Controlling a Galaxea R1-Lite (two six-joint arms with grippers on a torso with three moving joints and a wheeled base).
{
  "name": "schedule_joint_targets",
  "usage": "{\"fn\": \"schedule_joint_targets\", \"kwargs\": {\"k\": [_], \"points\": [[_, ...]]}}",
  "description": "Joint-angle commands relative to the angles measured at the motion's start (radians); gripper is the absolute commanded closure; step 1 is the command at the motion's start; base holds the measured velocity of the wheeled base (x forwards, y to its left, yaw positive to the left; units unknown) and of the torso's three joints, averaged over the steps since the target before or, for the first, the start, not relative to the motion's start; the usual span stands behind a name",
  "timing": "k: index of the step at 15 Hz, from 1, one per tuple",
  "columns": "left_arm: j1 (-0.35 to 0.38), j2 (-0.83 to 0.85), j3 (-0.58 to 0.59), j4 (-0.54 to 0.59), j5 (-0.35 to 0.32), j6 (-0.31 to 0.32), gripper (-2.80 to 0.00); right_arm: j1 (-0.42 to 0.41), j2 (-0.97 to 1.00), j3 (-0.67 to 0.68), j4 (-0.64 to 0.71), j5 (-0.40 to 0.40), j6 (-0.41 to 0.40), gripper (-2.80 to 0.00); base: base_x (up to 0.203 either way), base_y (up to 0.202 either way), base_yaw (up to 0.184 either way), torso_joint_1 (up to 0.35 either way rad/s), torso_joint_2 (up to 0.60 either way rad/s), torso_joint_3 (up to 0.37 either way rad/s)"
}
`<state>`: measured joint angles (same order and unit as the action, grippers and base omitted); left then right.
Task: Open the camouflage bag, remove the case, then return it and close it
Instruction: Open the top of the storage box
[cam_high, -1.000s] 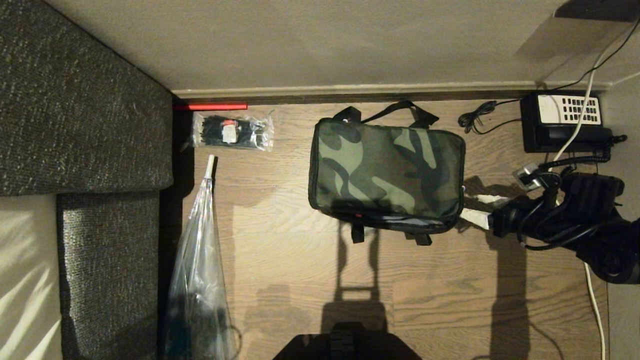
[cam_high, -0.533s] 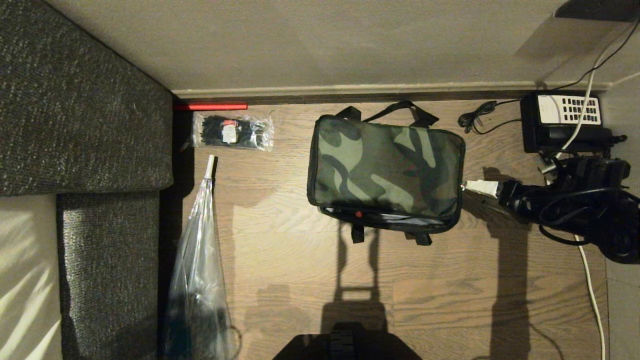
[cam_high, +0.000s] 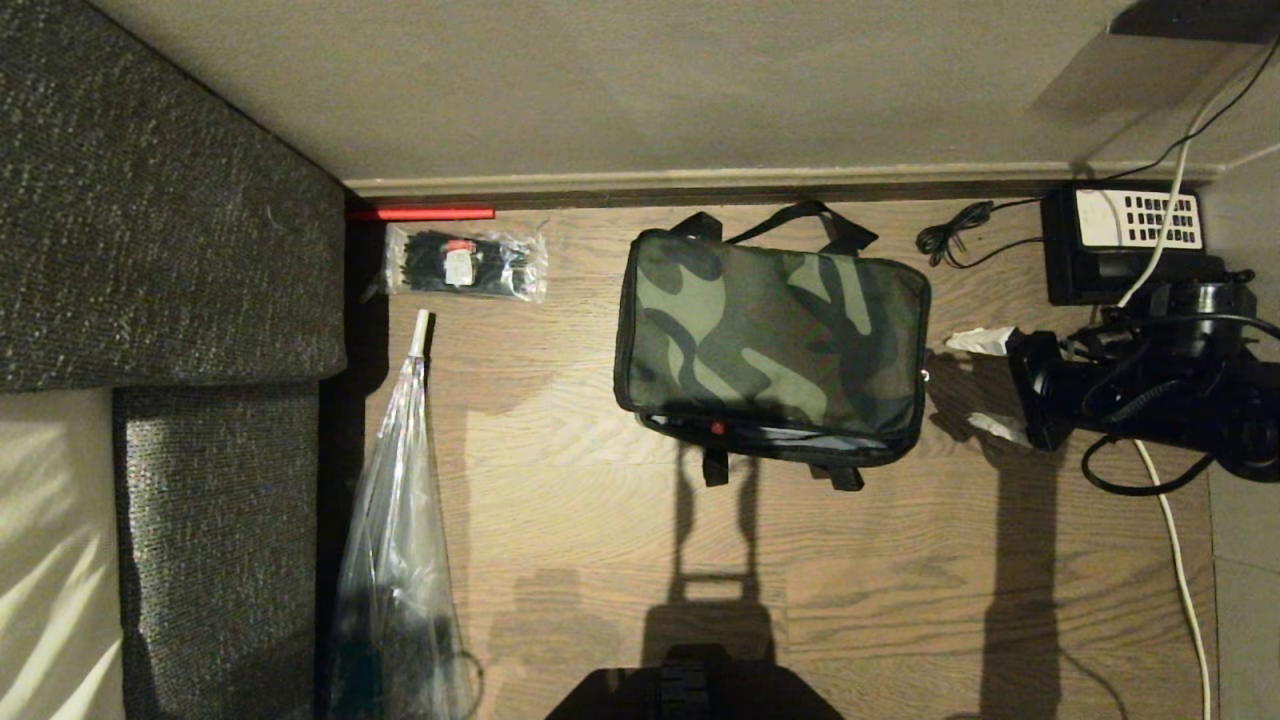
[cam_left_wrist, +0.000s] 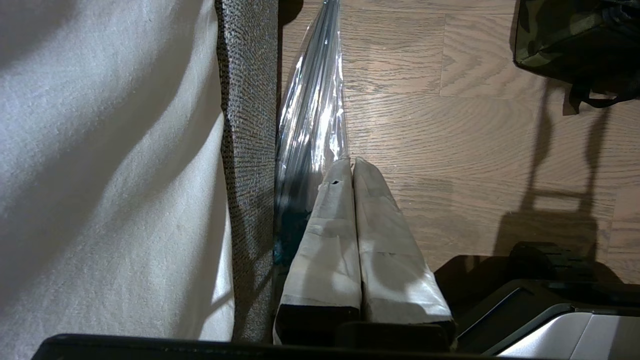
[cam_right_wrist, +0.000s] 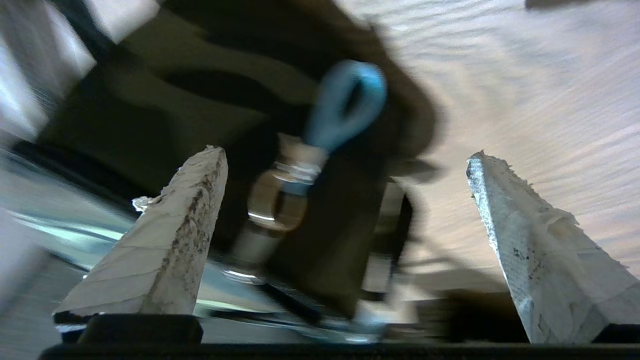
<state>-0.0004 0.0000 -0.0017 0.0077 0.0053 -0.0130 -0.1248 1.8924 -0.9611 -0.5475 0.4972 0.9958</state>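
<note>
Since a second ago my right gripper (cam_high: 985, 385) rolls, fingers spread wide beside the camouflage bag (cam_high: 770, 345), holding nothing.

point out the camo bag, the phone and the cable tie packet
camo bag (cam_high: 770, 330), head view, middle of its top panel
phone (cam_high: 1140, 220), head view, on its white keypad
cable tie packet (cam_high: 465, 263), head view, middle of the clear packet

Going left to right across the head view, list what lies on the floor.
sofa → clear plastic bag → camouflage bag → right gripper, open beside the bag
</note>
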Motion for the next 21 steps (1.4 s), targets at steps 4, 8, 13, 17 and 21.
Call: {"fn": "schedule_joint_targets", "kwargs": {"k": [4,8,13,17,21], "points": [[0.000,0.000,0.000,0.000,0.001,-0.001,0.00,0.141,0.023,-0.098,0.032,-0.158,0.135,-2.80,0.000,0.000,0.000,0.000,0.00,0.000],[-0.001,0.000,0.000,0.000,0.001,-0.001,0.00,0.195,0.079,-0.138,0.057,-0.345,0.109,-2.80,0.000,0.000,0.000,0.000,0.00,0.000],[0.000,0.000,0.000,0.000,0.001,-0.001,0.00,0.194,0.062,-0.205,0.170,-0.427,0.206,-2.80,0.000,0.000,0.000,0.000,0.00,0.000],[-0.001,0.000,0.000,0.000,0.001,-0.001,0.00,0.194,0.048,-0.263,0.261,-0.477,0.328,-2.80,0.000,0.000,0.000,0.000,0.00,0.000],[-0.001,0.000,0.000,0.000,0.001,-0.001,0.00,0.197,0.025,-0.280,0.265,-0.485,0.489,-2.80,0.000,0.000,0.000,0.000,0.00,0.000]]}}
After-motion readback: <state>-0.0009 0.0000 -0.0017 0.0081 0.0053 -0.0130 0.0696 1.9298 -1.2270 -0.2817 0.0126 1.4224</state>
